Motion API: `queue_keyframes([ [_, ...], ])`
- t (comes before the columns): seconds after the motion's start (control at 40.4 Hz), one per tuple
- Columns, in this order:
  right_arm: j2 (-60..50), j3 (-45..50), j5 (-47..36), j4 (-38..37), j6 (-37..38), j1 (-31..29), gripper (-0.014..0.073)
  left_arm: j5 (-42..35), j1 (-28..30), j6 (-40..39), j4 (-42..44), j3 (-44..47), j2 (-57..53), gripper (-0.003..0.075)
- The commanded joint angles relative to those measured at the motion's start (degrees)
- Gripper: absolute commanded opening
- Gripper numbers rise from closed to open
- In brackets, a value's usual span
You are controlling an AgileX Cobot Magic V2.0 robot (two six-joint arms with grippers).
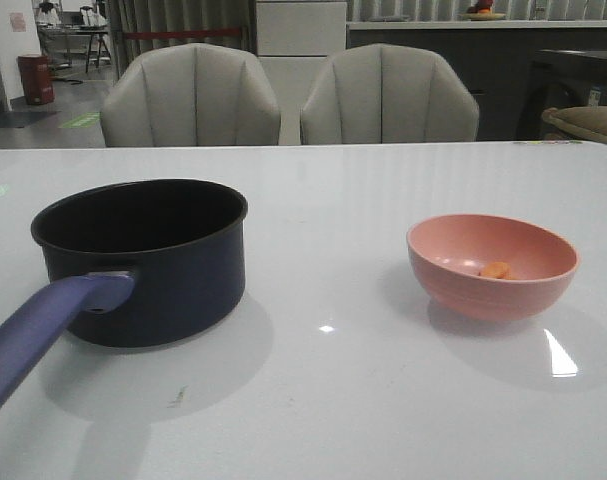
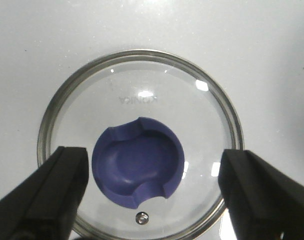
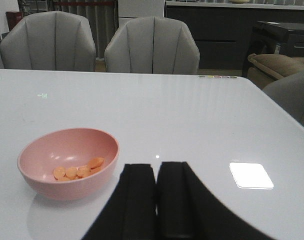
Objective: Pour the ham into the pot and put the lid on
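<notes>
The dark navy pot (image 1: 143, 262) with its long purple-blue handle (image 1: 43, 325) stands at the left of the table in the front view. Orange-pink ham pieces (image 1: 495, 269) lie in the salmon-pink bowl (image 1: 492, 266) at the right; they also show in the right wrist view (image 3: 79, 170). The glass lid (image 2: 139, 142) with its blue knob (image 2: 137, 162) lies flat on the table under my left gripper (image 2: 152, 187), which is open with a finger on each side of the knob, apart from it. My right gripper (image 3: 157, 200) is mostly closed, beside the bowl (image 3: 66, 162).
Two grey chairs (image 1: 288, 95) stand behind the table's far edge. The white table (image 1: 333, 400) reflects ceiling lights. Neither arm nor the lid shows in the front view.
</notes>
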Motion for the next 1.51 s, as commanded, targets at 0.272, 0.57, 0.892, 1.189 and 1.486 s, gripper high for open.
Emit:
queue_keyframes([
  [0.272,-1.1,-0.3,-4.6,-0.1,-0.2,0.8,0.0147,-8.4,-7.5,-0.4,-1.1,6.7,-24.1,0.0549],
  [0.57,-1.1,-0.3,-4.6,-0.1,-0.2,1.3,0.0147,-17.8,-13.3,-0.9,-1.2,18.9,-45.6,0.0549],
  [0.892,-1.1,-0.3,-4.6,-0.1,-0.2,1.3,0.0147,-25.5,-19.0,-0.9,-1.2,31.1,-66.9,0.0549],
  [1.189,-1.1,-0.3,-4.6,-0.1,-0.2,1.4,0.0147,-28.5,-19.1,-0.9,-1.5,40.3,-79.0,0.0549],
  [1.486,-1.1,-0.9,-7.6,2.9,1.9,1.4,0.0147,-29.7,-19.1,-0.9,-3.2,42.5,-79.6,0.0549],
])
